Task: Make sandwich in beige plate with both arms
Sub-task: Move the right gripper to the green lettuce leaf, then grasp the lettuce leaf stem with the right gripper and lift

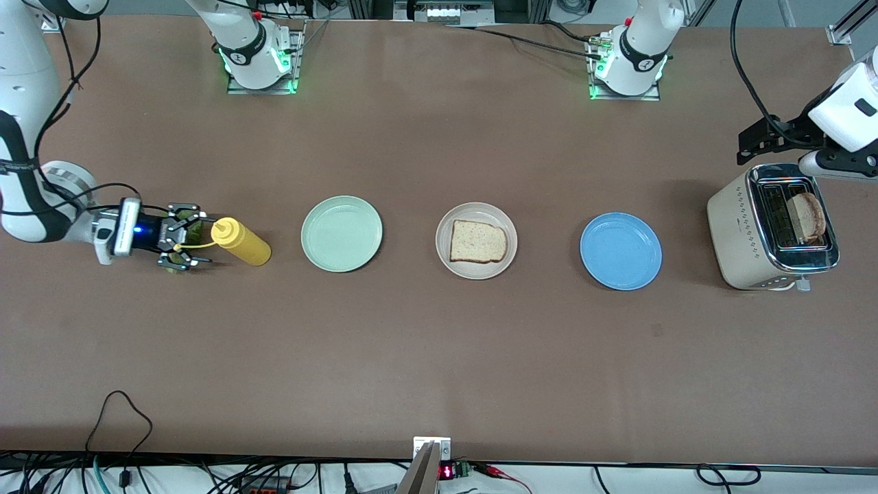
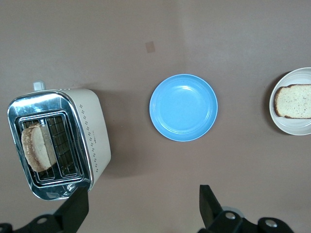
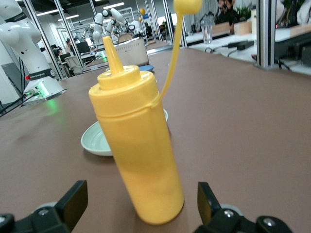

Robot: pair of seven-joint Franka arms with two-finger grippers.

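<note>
The beige plate (image 1: 446, 225) sits mid-table with one bread slice (image 1: 478, 241) lying on it; both also show in the left wrist view, the plate (image 2: 291, 127) and the slice (image 2: 294, 101). A second slice (image 1: 808, 216) stands in a toaster slot (image 2: 36, 145). My left gripper (image 1: 744, 147) hangs open and empty beside the toaster's top (image 2: 141, 206). My right gripper (image 1: 199, 238) is low at the table, open (image 3: 141, 200), with a yellow squeeze bottle (image 3: 138, 145) standing just ahead between its fingers. Bits of green lettuce (image 1: 194, 230) show under that gripper.
A cream toaster (image 1: 737, 233) stands at the left arm's end of the table. A blue plate (image 1: 621, 250) lies between the toaster and the beige plate. A mint-green plate (image 1: 341, 233) lies between the beige plate and the yellow bottle (image 1: 240, 241).
</note>
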